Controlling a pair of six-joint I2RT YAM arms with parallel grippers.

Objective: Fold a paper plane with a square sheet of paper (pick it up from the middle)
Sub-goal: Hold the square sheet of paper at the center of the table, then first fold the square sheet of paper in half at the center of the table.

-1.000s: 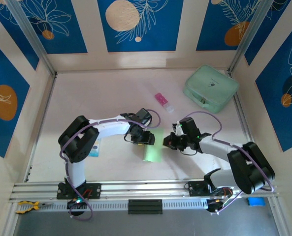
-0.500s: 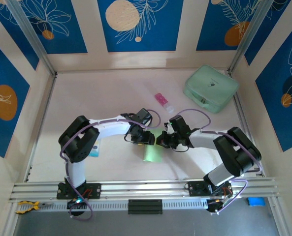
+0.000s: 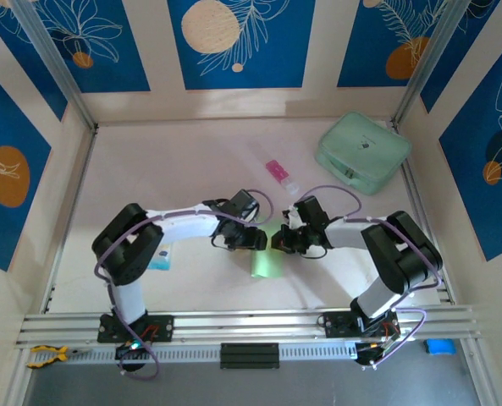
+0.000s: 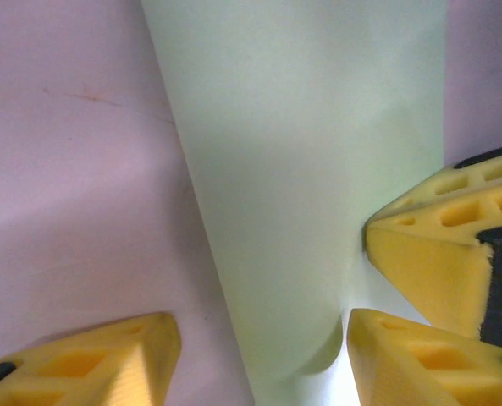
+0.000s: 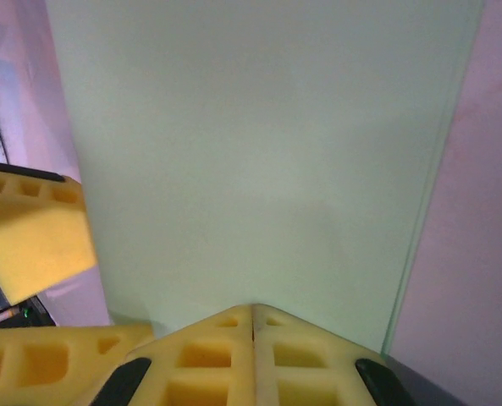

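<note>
Sheet of paper (image 3: 267,262): pale lime-green, flat on the table (image 3: 149,169), about midway between its left and right edges and closer to the near edge than the far one. From above it looks like a narrow oblong with its long side running near to far.
Paper detail: the right wrist view shows a doubled edge down one long side; the left wrist view shows a small rounded curl at the paper's end.
Right gripper (image 5: 252,323): yellow fingers pressed together, tips on the paper's middle. I cannot tell whether any paper is caught between them.
Left gripper (image 4: 261,331): fingers spread, straddling one long edge of the paper about midway along it, just beside the right gripper's fingers.
Arms: both reach in from the near edge and meet over the paper's middle.
Pink-and-white tube (image 3: 280,176): beyond the grippers toward the far edge, apart from the paper.
Mint-green case (image 3: 362,152): near the far right corner.
Blue-and-white packet (image 3: 159,256): toward the left edge, partly under the left arm.
</note>
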